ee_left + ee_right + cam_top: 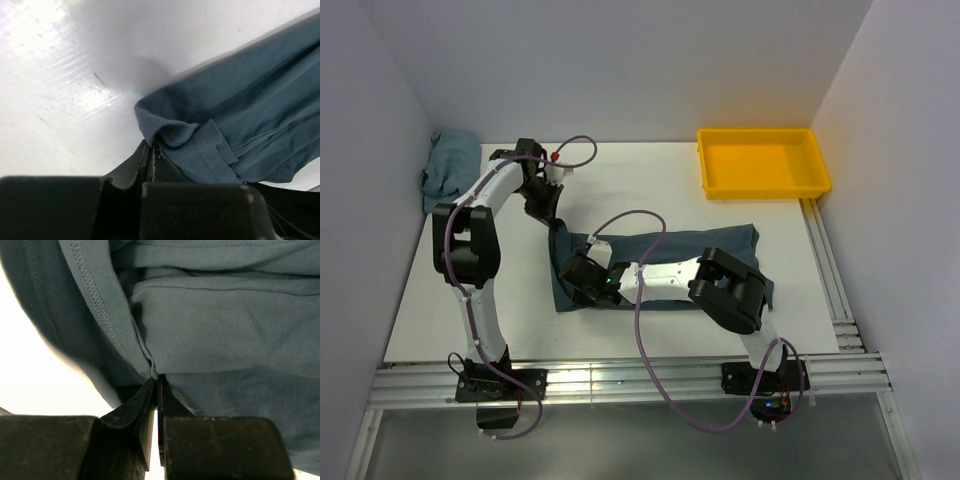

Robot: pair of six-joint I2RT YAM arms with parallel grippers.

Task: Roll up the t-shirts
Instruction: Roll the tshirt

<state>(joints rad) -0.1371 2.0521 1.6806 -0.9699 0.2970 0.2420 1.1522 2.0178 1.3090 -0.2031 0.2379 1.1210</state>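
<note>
A robot lab.
The left arm (470,245) and the right arm (725,290) are bolted to metal rails (620,382) at the edge of a white table (650,190), with plain white walls (620,60) close around it.

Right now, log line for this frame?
shirt: flat folded strip, unrolled | left gripper: shut on its far-left corner | right gripper: shut on its left end | second shirt: bunched, far-left corner | tray: far right

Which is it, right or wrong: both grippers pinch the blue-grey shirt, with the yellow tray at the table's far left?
Wrong once: the top view shows the yellow tray far right. The left gripper and right gripper do pinch the blue-grey shirt.
</note>
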